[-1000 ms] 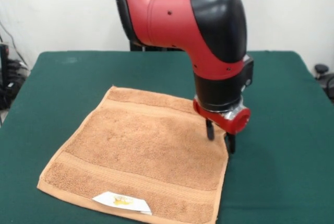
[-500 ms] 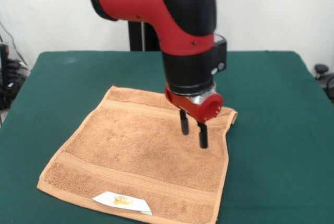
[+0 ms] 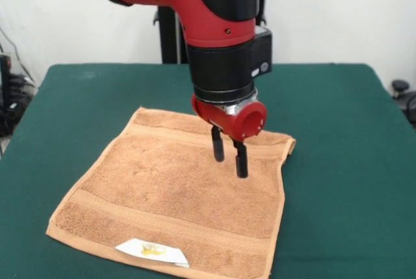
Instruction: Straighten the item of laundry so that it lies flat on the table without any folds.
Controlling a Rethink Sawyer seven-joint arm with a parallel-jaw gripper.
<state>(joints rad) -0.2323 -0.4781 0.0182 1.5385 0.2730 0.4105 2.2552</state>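
Plain white wall behind; dark cables at left edge, black caster at right.

- The robot arm runs out of the top edge, so you see only its lower red and black section.
- That arm covers part of the towel's far border and a stretch of the table behind it.
- The towel's near edge is cut off by the bottom edge of the picture, on the right side of the white label.
- The yellow mark on that label is too small for you to make out.
- The table's near side lies outside the picture.
- The gripper hangs over the towel; its fingertips do not touch the cloth.
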